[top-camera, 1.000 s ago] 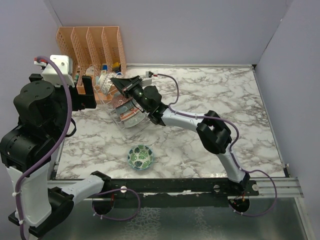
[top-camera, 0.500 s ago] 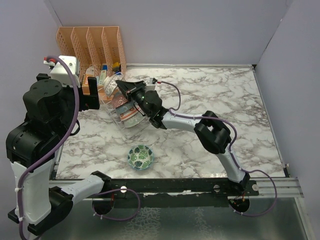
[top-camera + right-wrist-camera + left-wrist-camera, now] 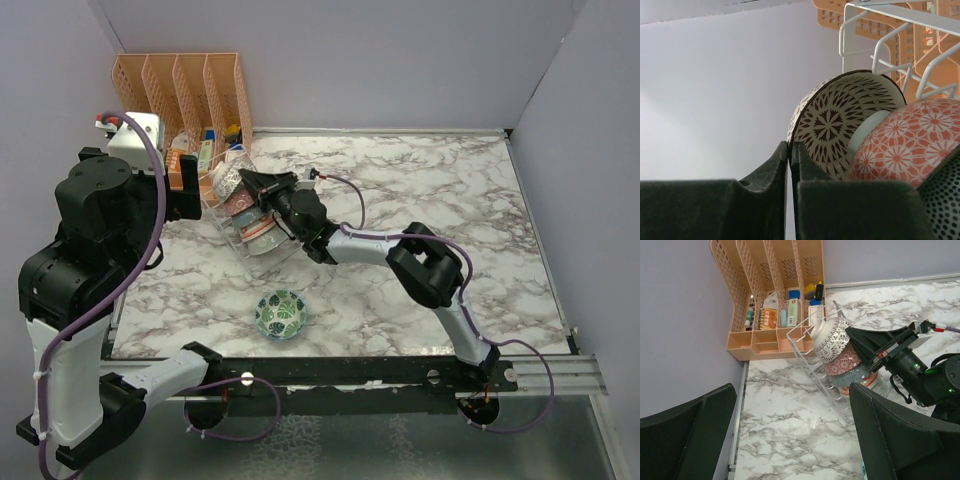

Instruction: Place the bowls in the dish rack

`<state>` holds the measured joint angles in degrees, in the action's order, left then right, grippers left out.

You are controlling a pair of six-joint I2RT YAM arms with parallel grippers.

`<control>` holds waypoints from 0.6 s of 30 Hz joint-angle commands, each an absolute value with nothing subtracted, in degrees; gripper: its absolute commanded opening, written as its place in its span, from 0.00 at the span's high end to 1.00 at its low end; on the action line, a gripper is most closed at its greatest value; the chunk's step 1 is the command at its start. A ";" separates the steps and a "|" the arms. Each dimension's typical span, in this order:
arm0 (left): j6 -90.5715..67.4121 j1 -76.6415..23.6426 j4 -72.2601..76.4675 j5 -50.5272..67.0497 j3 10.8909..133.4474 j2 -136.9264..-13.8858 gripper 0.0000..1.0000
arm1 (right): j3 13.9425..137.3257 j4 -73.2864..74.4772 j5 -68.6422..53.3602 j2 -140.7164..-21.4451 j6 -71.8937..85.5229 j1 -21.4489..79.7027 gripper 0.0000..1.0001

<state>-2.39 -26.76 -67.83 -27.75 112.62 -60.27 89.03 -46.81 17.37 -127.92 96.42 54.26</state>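
The wire dish rack (image 3: pixel 262 252) (image 3: pixel 805 347) stands tilted beside the orange organizer, with several bowls leaning in a row inside. The white bowl with dark lattice (image 3: pixel 231 178) (image 3: pixel 832 338) (image 3: pixel 837 125) is the endmost. A red-flowered bowl (image 3: pixel 843 362) (image 3: pixel 912 145) and a dotted blue-grey bowl (image 3: pixel 854 376) lean behind it. My right gripper (image 3: pixel 248 177) (image 3: pixel 790 146) is shut on the lattice bowl's rim, holding it between its fingers. A green leaf-patterned bowl (image 3: pixel 281 313) sits alone on the marble near the front edge. My left gripper (image 3: pixel 792 390) hangs open high over the table's left side, holding nothing.
An orange slotted organizer (image 3: pixel 185 85) (image 3: pixel 775 270) with small bottles and boxes stands in the back left corner, right behind the rack. Walls close the left and back sides. The right arm stretches across the middle of the marble.
The right gripper has slid a little right and nearer along the rack's top. The bowls now show as a leaning row. The left arm has barely moved.
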 commanded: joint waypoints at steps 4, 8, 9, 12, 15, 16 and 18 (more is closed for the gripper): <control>-1.83 -27.09 -67.07 -29.31 112.08 -59.88 0.01 | 87.35 -46.52 16.03 -123.78 97.94 54.48 0.90; -1.87 -27.07 -67.02 -29.27 111.88 -59.92 0.01 | 86.65 -44.65 15.82 -122.83 97.83 54.48 0.88; -1.88 -27.06 -67.12 -29.29 111.88 -59.87 0.01 | 86.40 -44.44 15.72 -122.69 97.87 54.49 0.87; -1.85 -27.07 -67.07 -29.20 111.84 -59.91 0.01 | 86.05 -42.93 15.89 -122.43 98.58 54.49 0.86; -1.82 -27.07 -67.01 -29.27 111.71 -59.89 0.01 | 86.11 -42.18 15.84 -122.64 98.92 54.48 0.82; -1.77 -27.07 -66.98 -29.28 111.71 -59.96 0.01 | 86.20 -42.00 15.65 -122.69 99.06 54.49 0.82; -1.77 -27.06 -67.06 -29.27 111.62 -59.88 0.01 | 86.50 -41.40 15.26 -122.74 98.98 54.49 0.81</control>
<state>-2.39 -26.76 -67.79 -27.92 111.77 -60.27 86.54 -43.11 16.82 -124.95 97.91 54.26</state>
